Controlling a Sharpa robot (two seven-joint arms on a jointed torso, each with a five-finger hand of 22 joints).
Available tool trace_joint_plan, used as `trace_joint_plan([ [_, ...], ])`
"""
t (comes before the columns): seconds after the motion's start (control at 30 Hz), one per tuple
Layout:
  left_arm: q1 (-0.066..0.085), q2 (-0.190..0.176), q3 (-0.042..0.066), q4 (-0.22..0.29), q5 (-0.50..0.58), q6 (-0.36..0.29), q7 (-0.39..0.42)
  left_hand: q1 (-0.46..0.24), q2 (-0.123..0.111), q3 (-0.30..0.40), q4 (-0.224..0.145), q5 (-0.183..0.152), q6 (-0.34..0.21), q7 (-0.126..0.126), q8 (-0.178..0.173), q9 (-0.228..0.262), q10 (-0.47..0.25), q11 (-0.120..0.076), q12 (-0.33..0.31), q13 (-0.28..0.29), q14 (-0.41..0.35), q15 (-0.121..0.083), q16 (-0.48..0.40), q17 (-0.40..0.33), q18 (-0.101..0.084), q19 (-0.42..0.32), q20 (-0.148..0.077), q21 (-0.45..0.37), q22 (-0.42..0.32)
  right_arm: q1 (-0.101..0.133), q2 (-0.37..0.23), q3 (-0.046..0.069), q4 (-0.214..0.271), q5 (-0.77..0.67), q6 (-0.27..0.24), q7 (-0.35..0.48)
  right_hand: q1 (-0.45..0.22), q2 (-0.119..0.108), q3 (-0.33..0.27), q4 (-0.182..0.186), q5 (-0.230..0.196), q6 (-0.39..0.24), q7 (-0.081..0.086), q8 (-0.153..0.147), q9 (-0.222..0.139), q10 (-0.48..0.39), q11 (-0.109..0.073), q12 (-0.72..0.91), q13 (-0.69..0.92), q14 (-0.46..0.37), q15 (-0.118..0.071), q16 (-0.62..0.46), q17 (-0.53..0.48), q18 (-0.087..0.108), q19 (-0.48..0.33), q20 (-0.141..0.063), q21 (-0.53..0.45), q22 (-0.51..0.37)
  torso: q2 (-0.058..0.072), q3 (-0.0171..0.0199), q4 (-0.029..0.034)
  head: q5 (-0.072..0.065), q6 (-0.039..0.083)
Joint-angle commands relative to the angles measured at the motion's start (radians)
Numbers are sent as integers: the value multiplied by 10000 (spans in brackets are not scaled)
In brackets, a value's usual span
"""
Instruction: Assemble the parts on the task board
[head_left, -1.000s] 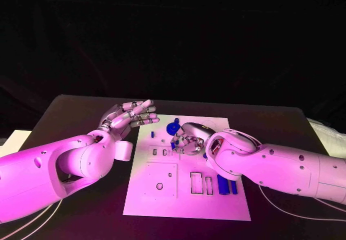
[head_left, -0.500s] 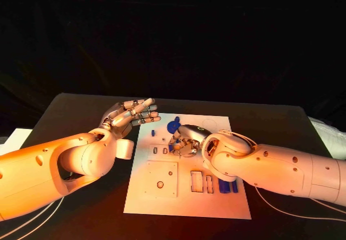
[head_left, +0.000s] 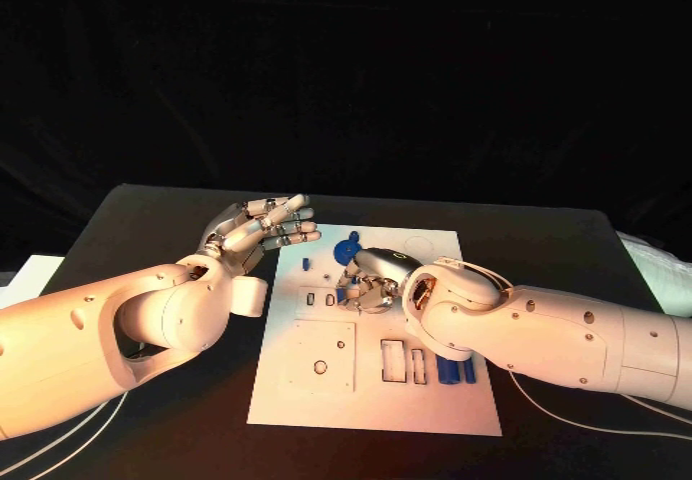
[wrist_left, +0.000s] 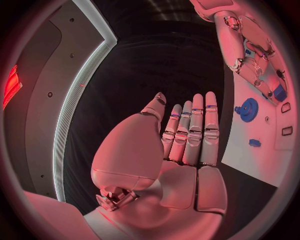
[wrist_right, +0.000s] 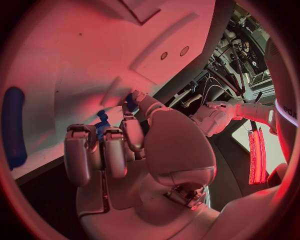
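The white task board (head_left: 433, 400) lies in the middle of the black table. My right hand (head_left: 372, 280) is low over its upper middle, fingers curled down around a small blue part (wrist_right: 102, 122) that touches the board (wrist_right: 75, 50). The left wrist view shows that blue part (wrist_left: 279, 93) at the right hand's fingertips (wrist_left: 265, 80). A blue gear (head_left: 348, 250) stands just beyond the hand, and a small blue piece (head_left: 306, 265) lies to its left. My left hand (head_left: 267, 228) is raised beside the board's far left corner, fingers straight and close together, holding nothing.
Two blue bars (head_left: 456, 371) lie side by side on the board under my right forearm, beside rectangular slots (head_left: 392, 362). A square plate with two round holes takes up the board's near left part. A white object (head_left: 26, 278) sits off the table's left edge.
My right hand has crept slightly left and lower on the board. The left hand has stayed where it was.
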Motion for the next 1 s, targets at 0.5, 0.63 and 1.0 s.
trace_joint_plan([
  [0.5, 4, -4, 6, 26, 17, 222, 14, -17, 104, -7, -95, -58, 55, -14, -66, -14, 75, -15, -74, 1, 69, -25, -58, 26, 121, 71, 13, -73, -15, -72, -9, -39, 20, -286, 651, -215, -252, -608, -57, -274, 136, -167, 56, -203, -97, -322, 112, -616, 99, 849, 1, -98, 1701, -67, 151, 15, -65, 818, -6, -5, 6, -9, -27],
  [0.63, 4, -7, 6, 28, 17, 223, 5, -17, 104, -7, -95, -58, 55, -14, -66, -14, 75, -15, -74, 1, 69, -25, -58, 26, 121, 71, 13, -73, -15, -73, -11, -39, 12, -293, 609, -203, -292, -663, -77, -280, 184, -230, 77, -214, -118, -363, 128, -724, 37, 848, 14, -102, 1695, -65, 146, 27, -71, 808, -2, -5, 3, -9, -28],
  [1.0, 4, -14, 6, 27, 17, 222, 2, -19, 107, -9, -98, -59, 55, -11, -70, -14, 74, -14, -78, 0, 72, -26, -62, 30, 121, 74, 13, -76, -16, -94, 3, -39, 14, -295, 340, -189, -537, -889, -299, -212, -127, -776, 192, -231, -250, -506, 240, -1092, -195, 836, 106, -133, 1652, -61, 134, 111, -92, 785, -3, -6, 11, -24, -30],
])
